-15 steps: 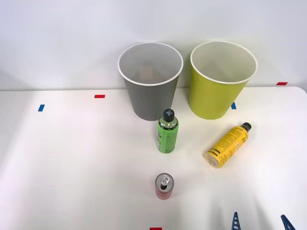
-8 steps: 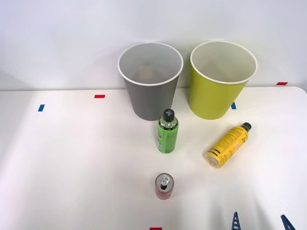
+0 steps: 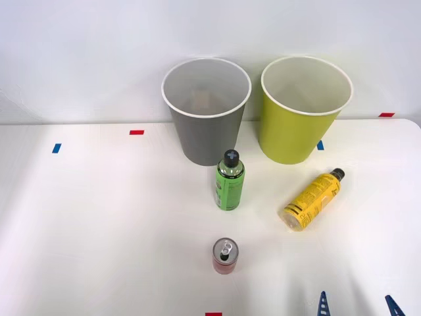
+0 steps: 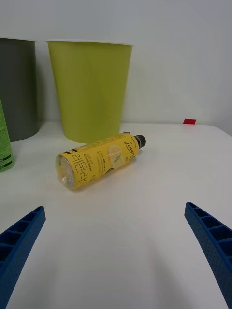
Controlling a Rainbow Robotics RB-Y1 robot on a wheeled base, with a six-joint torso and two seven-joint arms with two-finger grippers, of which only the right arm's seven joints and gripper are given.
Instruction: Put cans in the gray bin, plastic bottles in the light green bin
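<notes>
A short red can (image 3: 224,256) with a silver top stands upright near the table's front. Behind it stands a green-labelled, black-capped bottle (image 3: 229,181) (image 4: 5,145). A yellow bottle (image 3: 313,199) (image 4: 98,160) lies on its side to the right, cap toward the far right. At the back are the gray bin (image 3: 206,110) (image 4: 17,87) and, to its right, the light green bin (image 3: 304,108) (image 4: 90,89). My right gripper (image 3: 356,305) (image 4: 116,246) is open at the front right edge, blue fingertips (image 3: 322,303) apart, nothing between them, the yellow bottle lying ahead of it.
Small red tape marks (image 3: 136,132) and blue tape marks (image 3: 56,148) dot the white table (image 3: 99,217). A white wall rises right behind the bins. Open tabletop spreads to the left of the can and bottles.
</notes>
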